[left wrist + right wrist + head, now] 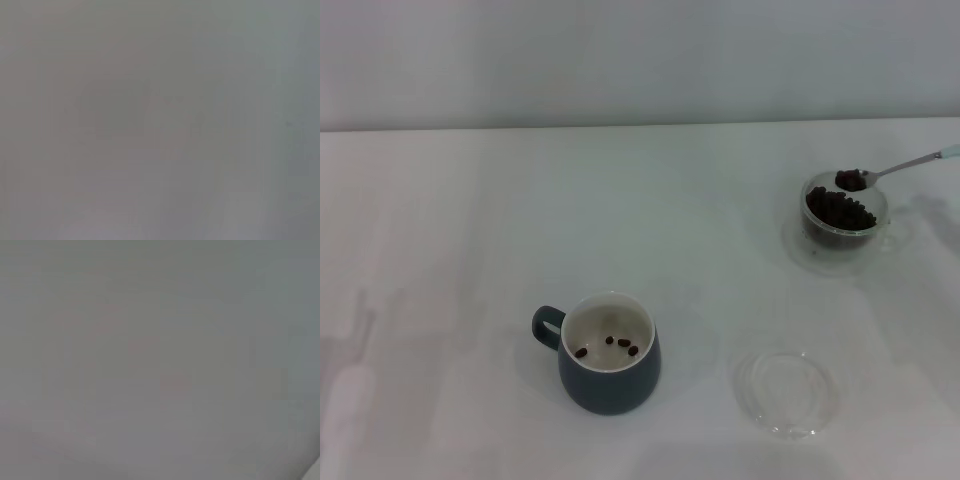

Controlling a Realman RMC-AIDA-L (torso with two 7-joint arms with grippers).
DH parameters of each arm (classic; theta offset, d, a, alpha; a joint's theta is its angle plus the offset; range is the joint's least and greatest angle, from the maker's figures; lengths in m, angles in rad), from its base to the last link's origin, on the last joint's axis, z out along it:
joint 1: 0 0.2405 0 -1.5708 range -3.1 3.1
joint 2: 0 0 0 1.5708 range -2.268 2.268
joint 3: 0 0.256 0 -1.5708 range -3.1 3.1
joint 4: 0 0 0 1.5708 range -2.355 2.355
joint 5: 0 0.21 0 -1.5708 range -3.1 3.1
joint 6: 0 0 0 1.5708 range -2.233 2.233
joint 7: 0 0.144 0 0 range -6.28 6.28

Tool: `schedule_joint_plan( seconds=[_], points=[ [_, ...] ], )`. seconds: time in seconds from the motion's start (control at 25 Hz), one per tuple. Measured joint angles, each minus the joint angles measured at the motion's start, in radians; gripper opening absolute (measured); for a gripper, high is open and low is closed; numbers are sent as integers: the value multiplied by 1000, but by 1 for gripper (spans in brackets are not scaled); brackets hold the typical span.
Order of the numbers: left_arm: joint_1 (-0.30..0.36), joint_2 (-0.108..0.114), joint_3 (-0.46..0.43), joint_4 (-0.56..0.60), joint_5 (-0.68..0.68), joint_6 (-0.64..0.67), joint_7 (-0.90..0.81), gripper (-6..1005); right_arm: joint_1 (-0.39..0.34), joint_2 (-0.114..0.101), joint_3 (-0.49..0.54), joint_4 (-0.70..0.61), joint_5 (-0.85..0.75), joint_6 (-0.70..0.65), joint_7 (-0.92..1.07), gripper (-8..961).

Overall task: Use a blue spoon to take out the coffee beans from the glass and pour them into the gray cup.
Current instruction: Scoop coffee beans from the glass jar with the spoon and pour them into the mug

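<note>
We see the spoon point(890, 171) held level over the glass point(844, 222), its bowl loaded with beans point(850, 179) just above the glass's rim, its handle running off the right edge. Neither arm's jaws are in view, so we cannot tell their state. The cup point(609, 353), holding a few beans, stands well apart on the surface point(470, 230), with a saucer point(786, 392) beside it.

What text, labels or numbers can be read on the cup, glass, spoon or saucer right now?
None. The gray cup, the glass, the blue spoon and the clear saucer carry no visible lettering in the head view. Both wrist views show only a blank gray surface.
</note>
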Motion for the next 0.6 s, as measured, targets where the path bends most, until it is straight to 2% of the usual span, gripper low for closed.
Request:
schedule_joint_plan(
  seconds=[0.6],
  points=[
    [-3,-1,3,0,2,-6,0,786,54,14,-184,-7,-7,-70,79,145]
  ],
)
